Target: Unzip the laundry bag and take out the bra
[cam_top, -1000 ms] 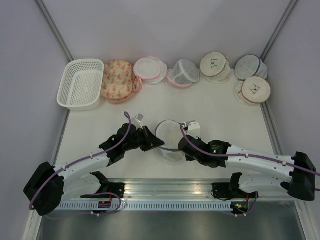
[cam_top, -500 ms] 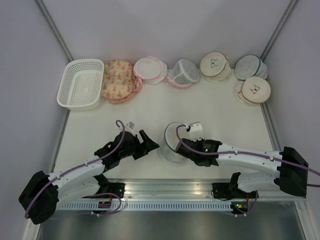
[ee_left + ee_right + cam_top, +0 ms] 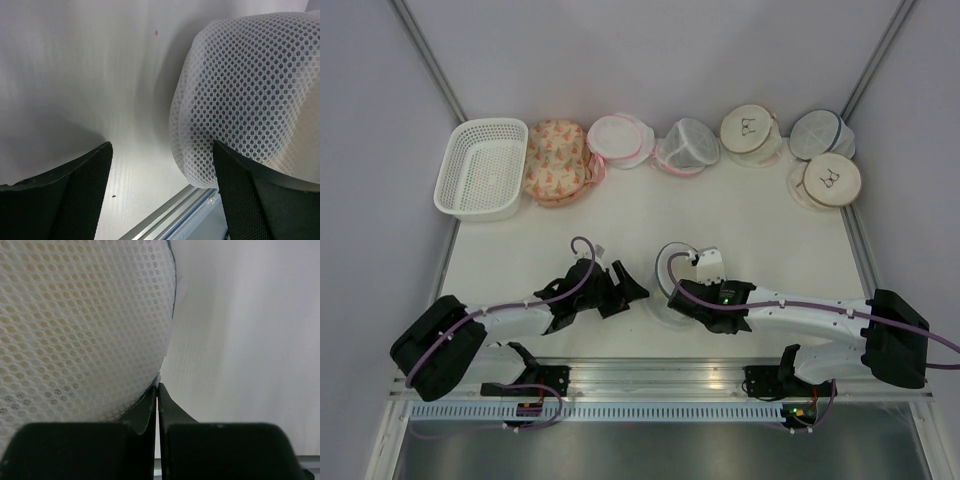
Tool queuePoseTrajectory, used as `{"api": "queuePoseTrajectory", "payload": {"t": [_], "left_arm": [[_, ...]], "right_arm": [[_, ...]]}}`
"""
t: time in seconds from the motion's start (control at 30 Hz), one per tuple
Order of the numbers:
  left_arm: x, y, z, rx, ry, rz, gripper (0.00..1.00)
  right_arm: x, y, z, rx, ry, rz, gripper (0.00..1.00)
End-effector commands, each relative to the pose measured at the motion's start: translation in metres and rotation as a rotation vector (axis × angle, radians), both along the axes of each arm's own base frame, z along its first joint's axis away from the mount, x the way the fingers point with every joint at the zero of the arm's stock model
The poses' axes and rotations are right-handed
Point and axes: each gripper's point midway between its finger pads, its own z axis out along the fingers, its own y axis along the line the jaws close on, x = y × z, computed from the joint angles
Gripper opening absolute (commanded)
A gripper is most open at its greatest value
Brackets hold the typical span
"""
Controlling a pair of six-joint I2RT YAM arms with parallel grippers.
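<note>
Two changes matter on the near side of the laundry bag [image 3: 666,268]. My left gripper [image 3: 630,281], clamped on the bag's left rim a second ago, has let go. It now sits just left of the bag, its jaws spread wide and nothing between them. In its wrist view the mesh bulges just beyond the right finger, and bare table [image 3: 100,75] fills the gap. The bag itself has shifted a little to the right and stands tilted up on its edge, no longer braced from the left. I judge this to be a regrasp. I see no opening in the mesh, so the unzipping is not done and the bra is not out; only a warm tint shows through the weave.

My left arm lies low, stretched from its base toward the bag, wrist pitched down. My right arm reaches in from the right of the bag, equally low and long. My right gripper [image 3: 158,391] is clenched tight, its tips pressed to the lower edge of the mesh below the dark blue rim. Whether they pinch fabric or a zip tab I cannot tell.

Well behind the bag, along the far wall, a white basket [image 3: 480,180] and a row of other small bags [image 3: 690,145] stand apart from both arms.
</note>
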Motion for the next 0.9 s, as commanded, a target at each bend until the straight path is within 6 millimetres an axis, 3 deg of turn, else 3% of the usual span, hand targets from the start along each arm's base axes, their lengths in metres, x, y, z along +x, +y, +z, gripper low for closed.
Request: {"api": "queuePoseTrajectory", "payload": {"t": [0.0,0.3,0.57,0.73,0.77,0.87], "left_arm": [[0.016,-0.033,0.037,-0.152,-0.069,-0.045,0.84],[0.015,-0.052,0.037,-0.232,-0.042,-0.084,0.52],[0.016,-0.070,0.040,-0.301,-0.026,-0.116,0.42],[0.013,-0.078,0.042,-0.343,-0.014,-0.138,0.18],[0.012,-0.078,0.040,-0.346,-0.005,-0.143,0.08],[0.011,-0.078,0.039,-0.352,-0.003,-0.144,0.02]], "right_arm": [[0.001,0.004,-0.004,0.021,0.000,-0.010,0.01],[0.000,0.018,-0.011,0.080,0.017,0.025,0.00],[-0.002,0.027,-0.020,0.094,0.041,0.039,0.00],[-0.002,0.029,-0.022,0.100,0.049,0.046,0.00],[-0.002,0.030,-0.022,0.103,0.048,0.046,0.00],[-0.002,0.028,-0.020,0.098,0.045,0.043,0.01]]}}
